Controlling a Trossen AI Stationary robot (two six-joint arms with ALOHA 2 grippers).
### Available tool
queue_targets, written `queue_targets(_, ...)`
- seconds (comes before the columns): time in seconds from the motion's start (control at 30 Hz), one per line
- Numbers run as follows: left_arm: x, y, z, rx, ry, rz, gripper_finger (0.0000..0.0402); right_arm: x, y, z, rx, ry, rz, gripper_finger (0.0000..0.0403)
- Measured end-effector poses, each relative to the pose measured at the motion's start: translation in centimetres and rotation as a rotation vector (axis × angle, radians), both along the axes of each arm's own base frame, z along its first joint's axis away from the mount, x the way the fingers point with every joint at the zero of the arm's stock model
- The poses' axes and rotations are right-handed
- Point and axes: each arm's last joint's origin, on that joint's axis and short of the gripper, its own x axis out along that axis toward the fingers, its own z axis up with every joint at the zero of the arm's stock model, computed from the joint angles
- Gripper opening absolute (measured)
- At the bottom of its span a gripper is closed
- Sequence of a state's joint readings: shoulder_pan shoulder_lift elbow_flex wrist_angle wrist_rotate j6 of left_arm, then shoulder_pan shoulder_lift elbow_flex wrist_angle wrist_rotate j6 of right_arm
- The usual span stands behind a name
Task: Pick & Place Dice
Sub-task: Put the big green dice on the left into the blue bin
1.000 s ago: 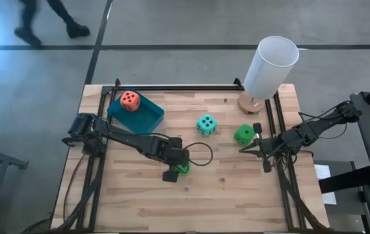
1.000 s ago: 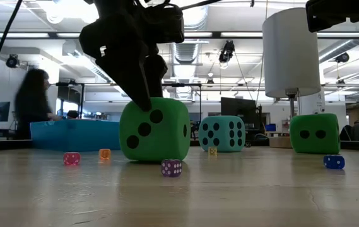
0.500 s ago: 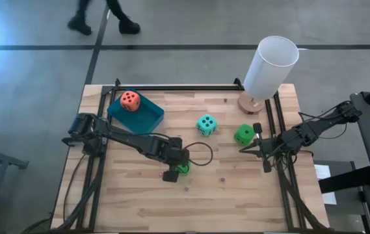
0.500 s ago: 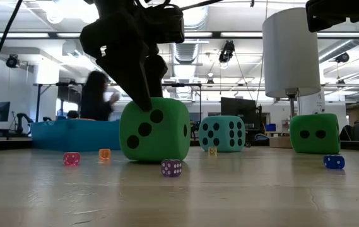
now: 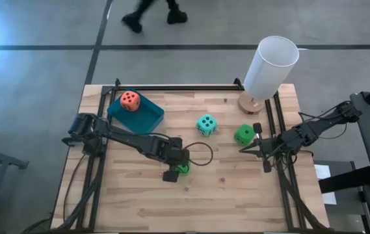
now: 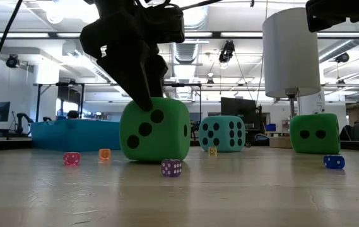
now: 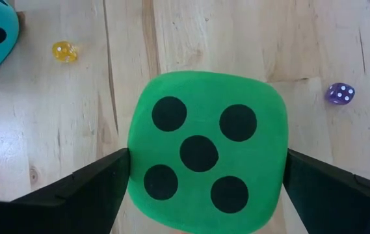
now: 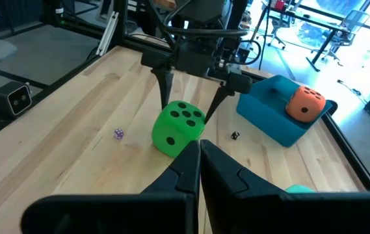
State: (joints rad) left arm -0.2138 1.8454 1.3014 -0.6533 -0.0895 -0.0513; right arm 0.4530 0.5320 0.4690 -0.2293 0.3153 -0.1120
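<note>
Left gripper (image 7: 201, 182) fingers wide open astride green die (image 7: 204, 153) mid-bench, nothing gripped. Risk: uneven closing squeezes the soft cube out sideways. Right gripper (image 8: 199, 156) shut, empty.

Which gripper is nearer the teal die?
Left. The left gripper straddles a green die just diagonally below the teal die in the high view; the right gripper sits farther off, past the other green die.
</note>
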Motion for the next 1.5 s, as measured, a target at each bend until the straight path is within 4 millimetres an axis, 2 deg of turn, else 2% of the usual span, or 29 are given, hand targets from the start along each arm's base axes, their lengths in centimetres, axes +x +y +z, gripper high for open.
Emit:
queue_targets(0.37, 0.01, -0.02, 0.00, 0.001, -0.001, -0.003, 0.0359, 0.00, 0.00, 0.00, 0.000, 0.000, 0.000, 0.0008)
queue_targets(1.5, 0.07, -0.01, -0.01, 0.005, -0.007, 0.003, 0.0350, 0.00, 0.00, 0.00, 0.000, 0.000, 0.000, 0.0008)
